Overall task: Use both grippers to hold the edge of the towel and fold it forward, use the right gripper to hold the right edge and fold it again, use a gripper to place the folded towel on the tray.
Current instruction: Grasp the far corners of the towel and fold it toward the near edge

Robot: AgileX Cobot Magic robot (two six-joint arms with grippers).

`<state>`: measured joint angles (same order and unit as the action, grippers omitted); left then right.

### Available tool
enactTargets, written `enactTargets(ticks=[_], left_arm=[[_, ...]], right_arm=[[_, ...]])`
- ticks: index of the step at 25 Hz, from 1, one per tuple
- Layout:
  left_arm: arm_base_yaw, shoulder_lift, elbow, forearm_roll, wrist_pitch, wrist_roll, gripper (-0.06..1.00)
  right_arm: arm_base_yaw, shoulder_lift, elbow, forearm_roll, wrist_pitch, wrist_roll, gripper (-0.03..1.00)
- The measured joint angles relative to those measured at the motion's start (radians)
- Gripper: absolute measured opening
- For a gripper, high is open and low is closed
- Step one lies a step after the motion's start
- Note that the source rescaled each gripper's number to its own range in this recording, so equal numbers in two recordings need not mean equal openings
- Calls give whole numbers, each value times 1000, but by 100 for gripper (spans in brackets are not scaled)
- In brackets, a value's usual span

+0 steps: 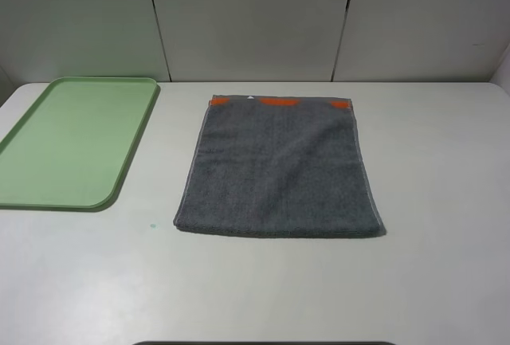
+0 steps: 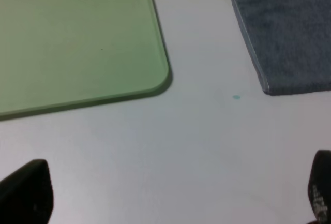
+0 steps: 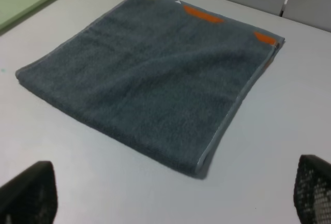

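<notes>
At centre of the high view: towel [image 1: 279,166], dark grey terry, rectangular, flat on the smooth white table [image 1: 430,273]; orange patches [image 1: 280,102] along its far hem. Upper left: pale green plastic tray [image 1: 72,138], rounded corners (low rim). Jaws spread wide on left gripper [image 2: 173,193] and right gripper [image 3: 170,190], both holding and touching nothing.

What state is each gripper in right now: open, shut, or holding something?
Left gripper: open, holding nothing.
Right gripper: open, holding nothing, not touching the towel.
</notes>
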<state>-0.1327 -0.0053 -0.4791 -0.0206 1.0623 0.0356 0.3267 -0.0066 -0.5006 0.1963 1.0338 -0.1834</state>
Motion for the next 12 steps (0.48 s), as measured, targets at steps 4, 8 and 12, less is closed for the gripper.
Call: enactTargets(ticks=[4, 8, 12], left_arm=[[0, 0, 0, 0, 0, 0, 98], [0, 0, 0, 0, 0, 0, 98], [0, 0, 0, 0, 0, 0, 98]], right_arm=[[0, 0, 0, 0, 0, 0, 100], [0, 0, 0, 0, 0, 0, 100], [0, 0, 0, 0, 0, 0, 100]])
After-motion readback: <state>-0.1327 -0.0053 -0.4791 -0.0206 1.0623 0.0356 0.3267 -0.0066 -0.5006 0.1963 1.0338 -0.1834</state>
